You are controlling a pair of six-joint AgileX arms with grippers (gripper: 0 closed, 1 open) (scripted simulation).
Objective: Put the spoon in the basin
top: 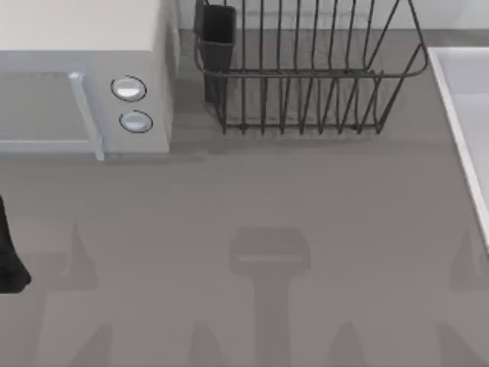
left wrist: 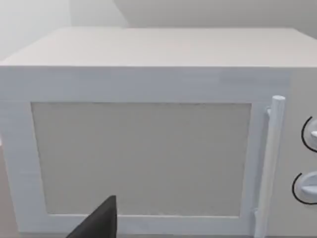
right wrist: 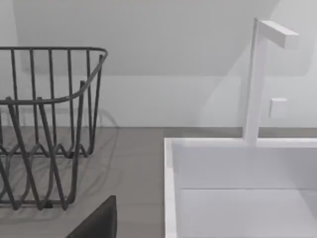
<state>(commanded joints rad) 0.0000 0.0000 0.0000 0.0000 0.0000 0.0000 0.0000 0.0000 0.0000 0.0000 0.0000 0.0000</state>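
A white microwave (top: pixel 84 76) is seen at the grey tabletop's (top: pixel 244 199) back left; a black wire dish rack (top: pixel 306 69) is placed beside it, a dark cup (top: pixel 216 34) held inside.

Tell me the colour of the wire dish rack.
The dish rack is black wire, clearest in the top view, standing between the microwave and the basin.

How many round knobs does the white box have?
2. Both sit on the white microwave's front, right of its door handle: the upper round knob and the lower round knob just beneath it.
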